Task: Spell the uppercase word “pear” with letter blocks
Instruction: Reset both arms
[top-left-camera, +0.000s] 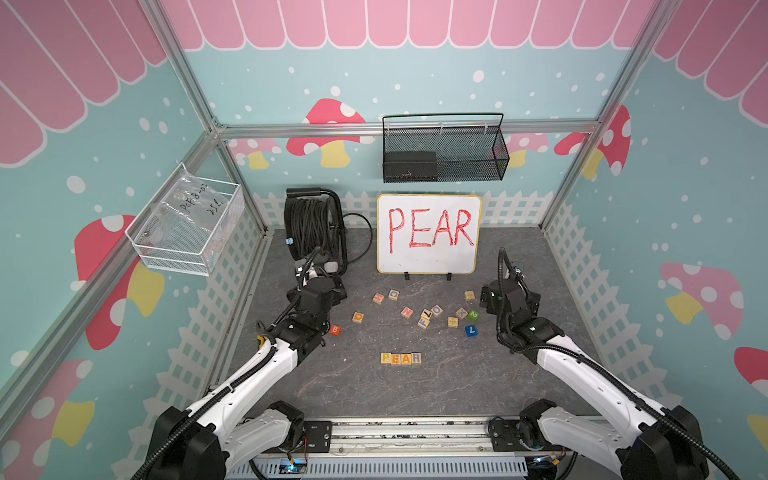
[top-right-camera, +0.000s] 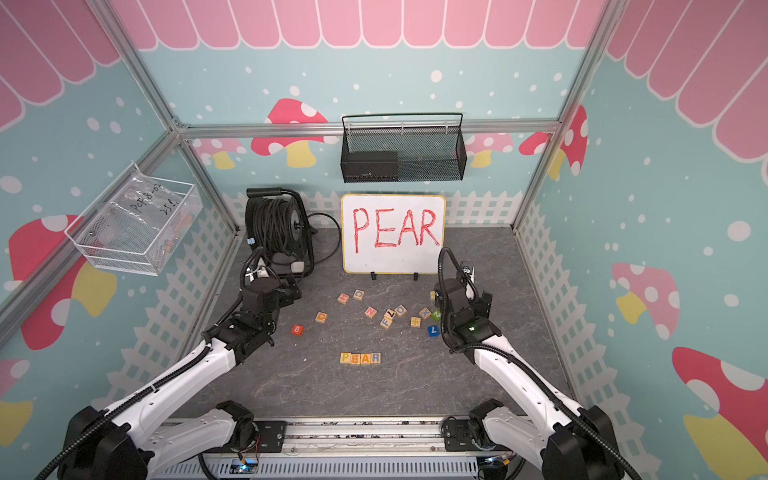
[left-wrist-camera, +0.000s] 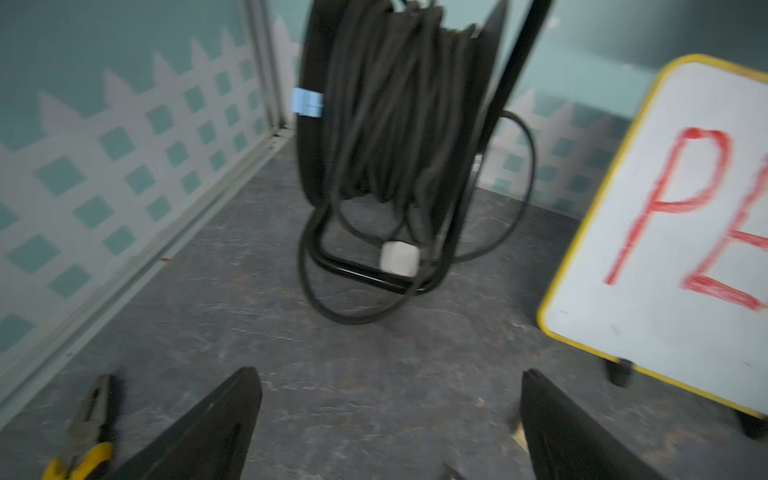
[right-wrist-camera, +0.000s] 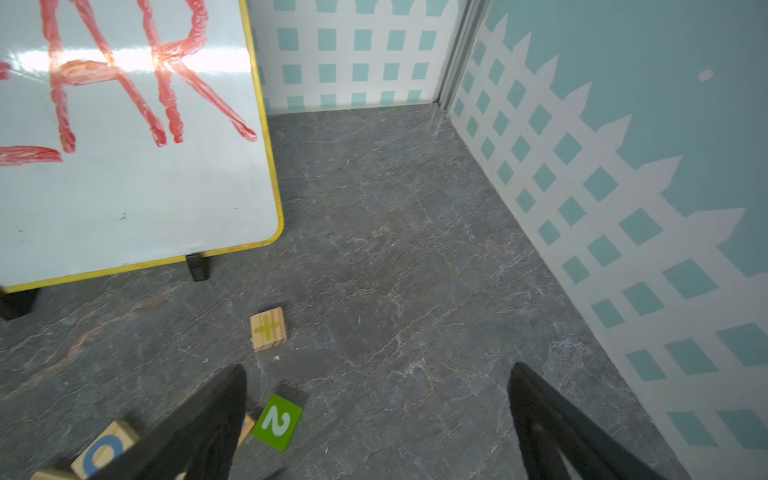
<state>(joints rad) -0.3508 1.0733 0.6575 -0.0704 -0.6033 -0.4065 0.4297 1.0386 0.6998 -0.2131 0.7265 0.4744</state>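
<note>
The four letter blocks (top-left-camera: 401, 358) lie side by side in a row near the front middle of the grey floor and read P, E, A, R; both top views show the row (top-right-camera: 360, 358). Neither gripper touches them. My left gripper (left-wrist-camera: 388, 374) is open and empty, back at the left, facing the cable reel. Over at the right, my right gripper (right-wrist-camera: 378, 370) is open and empty too. It hangs over bare floor, just right of the scattered blocks, and faces the back right corner.
A whiteboard (top-left-camera: 429, 234) with "PEAR" in red stands at the back, with a black cable reel (top-left-camera: 311, 226) to its left. Several loose blocks (top-left-camera: 428, 313) lie between them and the row. A green 2 block (right-wrist-camera: 277, 422) sits by my right gripper. Pliers (left-wrist-camera: 83, 436) lie by the left wall.
</note>
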